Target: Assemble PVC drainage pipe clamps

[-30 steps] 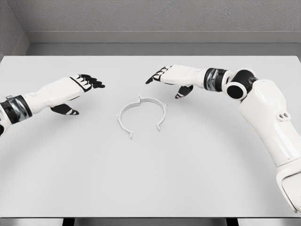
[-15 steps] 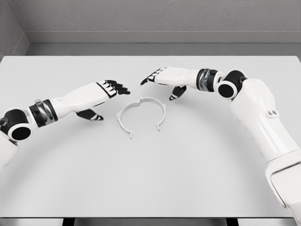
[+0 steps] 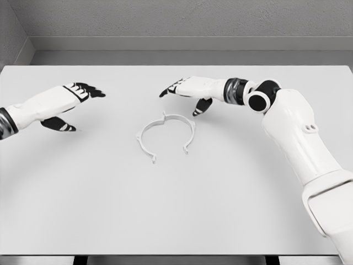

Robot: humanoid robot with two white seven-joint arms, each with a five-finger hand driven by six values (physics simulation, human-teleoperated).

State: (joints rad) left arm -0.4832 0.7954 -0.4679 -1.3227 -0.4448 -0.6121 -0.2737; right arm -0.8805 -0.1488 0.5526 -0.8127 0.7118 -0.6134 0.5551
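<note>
At the left, the left hand (image 3: 69, 102) hovers over the white table (image 3: 83, 210) with fingers spread and holding nothing, its forearm cut off by the picture's left edge and well apart from the clamp. The white pipe clamp (image 3: 165, 136) lies flat near the table's middle, its open gap facing the near edge, with bare tabletop all around it. Just beyond the clamp's far rim, the right hand (image 3: 187, 93) hangs with fingers relaxed and empty, its arm running in from the right.

A wide white table (image 3: 66, 210) was lit evenly, with only soft shadows cast. Behind it a grey textured wall (image 3: 182, 16) was seen, met at the left by a side wall (image 3: 10, 38).
</note>
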